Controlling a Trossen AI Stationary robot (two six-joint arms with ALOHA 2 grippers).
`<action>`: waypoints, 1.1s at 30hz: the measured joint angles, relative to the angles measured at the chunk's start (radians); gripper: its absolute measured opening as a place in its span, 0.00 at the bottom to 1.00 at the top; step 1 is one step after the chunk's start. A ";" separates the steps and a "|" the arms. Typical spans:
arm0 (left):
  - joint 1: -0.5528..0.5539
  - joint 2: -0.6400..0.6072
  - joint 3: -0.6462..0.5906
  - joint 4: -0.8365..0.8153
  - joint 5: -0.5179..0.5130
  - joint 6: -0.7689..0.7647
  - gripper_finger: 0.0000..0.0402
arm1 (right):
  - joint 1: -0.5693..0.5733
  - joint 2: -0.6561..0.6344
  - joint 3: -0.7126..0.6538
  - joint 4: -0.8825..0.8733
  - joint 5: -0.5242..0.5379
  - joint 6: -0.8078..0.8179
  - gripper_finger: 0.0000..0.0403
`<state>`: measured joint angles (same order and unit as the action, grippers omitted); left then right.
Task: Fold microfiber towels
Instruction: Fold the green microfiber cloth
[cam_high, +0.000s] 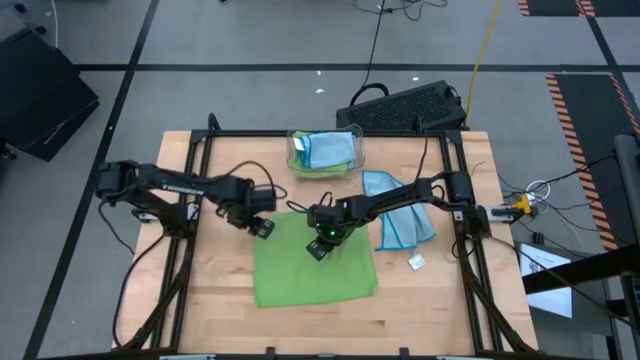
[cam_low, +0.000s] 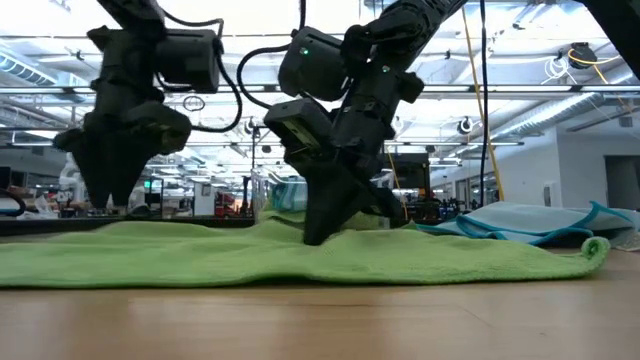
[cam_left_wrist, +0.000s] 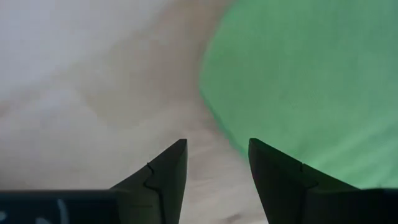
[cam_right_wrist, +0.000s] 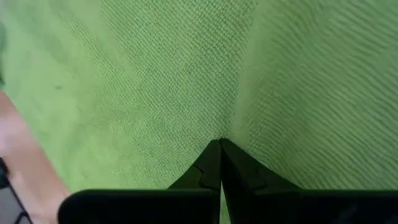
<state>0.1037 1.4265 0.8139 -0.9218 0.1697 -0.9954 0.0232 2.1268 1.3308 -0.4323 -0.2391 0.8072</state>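
Note:
A lime green microfiber towel (cam_high: 315, 268) lies spread flat on the wooden table (cam_high: 430, 310). My right gripper (cam_right_wrist: 219, 144) is shut, with its tips down on the towel's far middle part (cam_high: 318, 250). My left gripper (cam_left_wrist: 217, 155) hangs open just above the towel's far left corner (cam_high: 262, 228), with bare table between its fingers, and holds nothing. In the low view it (cam_low: 108, 205) stands at the left, behind the towel's far edge. Light blue towels (cam_high: 405, 215) lie rumpled on the table to the right. My right gripper sets its shut fingertips (cam_low: 315, 236) on the green towel's upper face (cam_right_wrist: 211, 118), a little inside its far edge. The fingers slant steeply down from the table's right. A crease runs away from the tips. Whether any cloth is caught between them I cannot tell. The towel lies on the table.
A clear plastic bin (cam_high: 325, 152) with blue and green cloths stands at the table's far middle. A small white tag (cam_high: 417, 262) lies right of the green towel. A black case with a handle sits beyond the far edge. Bare wood shows along the near edge.

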 joint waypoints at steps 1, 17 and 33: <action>-0.021 0.000 -0.013 0.027 0.011 -0.032 0.43 | 0.000 -0.004 -0.001 -0.019 0.002 0.001 0.00; -0.152 0.007 -0.034 0.063 -0.279 0.087 0.43 | 0.004 -0.039 -0.005 -0.049 0.007 -0.034 0.00; -0.281 0.006 -0.182 0.335 -0.440 0.276 0.43 | 0.004 -0.040 -0.004 -0.021 0.008 -0.029 0.00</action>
<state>-0.1775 1.4327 0.6324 -0.5871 -0.2700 -0.7195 0.0277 2.0865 1.3270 -0.4536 -0.2316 0.7781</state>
